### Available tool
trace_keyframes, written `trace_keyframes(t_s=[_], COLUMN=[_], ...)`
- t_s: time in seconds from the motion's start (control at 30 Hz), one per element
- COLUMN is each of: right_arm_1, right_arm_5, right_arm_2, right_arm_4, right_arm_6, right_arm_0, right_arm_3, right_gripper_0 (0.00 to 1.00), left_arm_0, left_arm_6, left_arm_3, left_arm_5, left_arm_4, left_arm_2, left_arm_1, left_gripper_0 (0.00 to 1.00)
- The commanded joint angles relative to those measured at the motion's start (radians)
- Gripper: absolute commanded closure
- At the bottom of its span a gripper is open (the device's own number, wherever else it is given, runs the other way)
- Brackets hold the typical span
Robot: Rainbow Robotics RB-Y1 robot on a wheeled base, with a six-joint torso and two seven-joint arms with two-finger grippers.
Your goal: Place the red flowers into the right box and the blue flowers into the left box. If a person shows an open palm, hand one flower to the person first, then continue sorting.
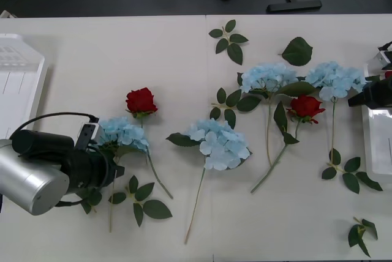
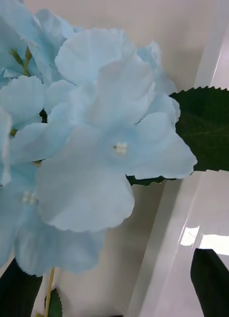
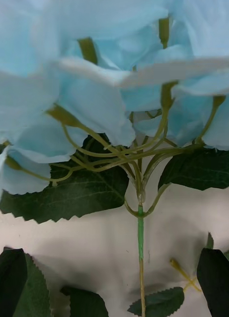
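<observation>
From my seat at the controls, the left gripper (image 1: 113, 170) sits nearest me at the table's near left, nosed in at the stem of the leftmost blue flower (image 1: 122, 133). My left wrist camera looks straight up that stem (image 3: 140, 233) with the fingers (image 3: 10, 277) dark at the two corners, spread wide and holding nothing. A red rose (image 1: 141, 100) lies just beyond that bloom. Mid-table, a second blue cluster (image 1: 219, 142) lies flat, and farther right a third (image 1: 267, 77) and a fourth (image 1: 334, 79) flank another rose (image 1: 305, 107). Loose leaf sprigs (image 1: 228, 40) are scattered about. The right gripper (image 1: 358, 98) hovers at the right edge beside the fourth bloom and above the right box (image 1: 375, 145); its wrist camera shows petals (image 2: 94, 148) close up and both dark fingers (image 2: 213, 282), so I can tell it stands spread wide. The left box (image 1: 18, 84) rests at the far left.
</observation>
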Motion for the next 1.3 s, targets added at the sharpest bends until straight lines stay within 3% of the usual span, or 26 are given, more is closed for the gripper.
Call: trace_keyframes(t_s=[0.03, 0.53, 0.7, 0.77, 0.83, 0.9, 1.13, 1.3], right_arm_1=[0.021, 0.155, 0.181, 0.198, 0.210, 0.227, 0.259, 0.275], right_arm_5=[0.002, -0.055, -0.069, -0.080, -0.089, -0.098, -0.119, -0.133], right_arm_2=[0.013, 0.028, 0.027, 0.027, 0.027, 0.027, 0.028, 0.027], right_arm_4=[0.012, 0.162, 0.183, 0.217, 0.251, 0.280, 0.315, 0.324], right_arm_6=[0.030, -0.010, -0.028, -0.038, -0.047, -0.054, -0.074, -0.073], right_arm_0=[-0.040, -0.058, -0.058, -0.058, -0.060, -0.063, -0.089, -0.121], right_arm_3=[-0.036, -0.041, -0.039, -0.036, -0.036, -0.036, 0.004, 0.055], right_gripper_0=[0.13, 0.13, 0.12, 0.13, 0.13, 0.13, 0.14, 0.32], left_arm_0=[-0.050, -0.111, -0.116, -0.116, -0.116, -0.116, -0.117, -0.127], left_arm_6=[0.034, 0.051, 0.060, 0.063, 0.066, 0.070, 0.071, 0.074], left_arm_3=[0.014, 0.103, 0.126, 0.136, 0.137, 0.142, 0.142, 0.131], left_arm_5=[-0.014, -0.015, -0.033, -0.044, -0.047, -0.049, -0.055, -0.055], left_arm_4=[-0.030, -0.097, -0.110, -0.110, -0.110, -0.108, -0.114, -0.116], left_arm_2=[-0.053, -0.116, -0.132, -0.136, -0.136, -0.136, -0.136, -0.128], left_arm_1=[-0.010, -0.053, -0.052, -0.052, -0.053, -0.053, -0.053, -0.044], left_gripper_0=[0.00, 0.01, 0.34, 0.67, 0.86, 0.97, 1.00, 1.00])
